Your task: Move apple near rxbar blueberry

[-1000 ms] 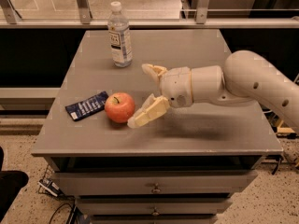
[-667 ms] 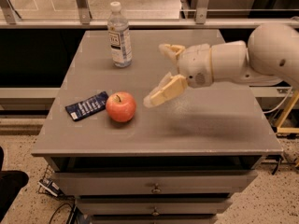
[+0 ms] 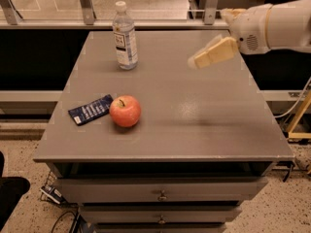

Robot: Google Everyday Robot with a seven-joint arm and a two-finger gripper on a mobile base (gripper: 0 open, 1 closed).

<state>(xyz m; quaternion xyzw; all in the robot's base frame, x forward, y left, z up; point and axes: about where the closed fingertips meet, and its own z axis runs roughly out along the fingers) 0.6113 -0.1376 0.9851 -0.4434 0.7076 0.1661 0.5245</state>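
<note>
The red-orange apple (image 3: pixel 125 110) rests on the grey table top (image 3: pixel 194 115) at the front left. It sits right beside the dark blue rxbar blueberry wrapper (image 3: pixel 91 109), touching or almost touching its right end. My gripper (image 3: pixel 210 38) hangs in the air above the table's back right part, well away from the apple. It is open and empty, with its cream-coloured fingers (image 3: pixel 215 53) spread apart.
A clear plastic water bottle (image 3: pixel 125 35) stands upright at the back left of the table. The table has drawers (image 3: pixel 163 191) below its front edge. A railing runs behind the table, and cables lie on the floor at the left.
My gripper has pulled up and back to the right, away from the apple. The apple stays beside the blue wrapper.
</note>
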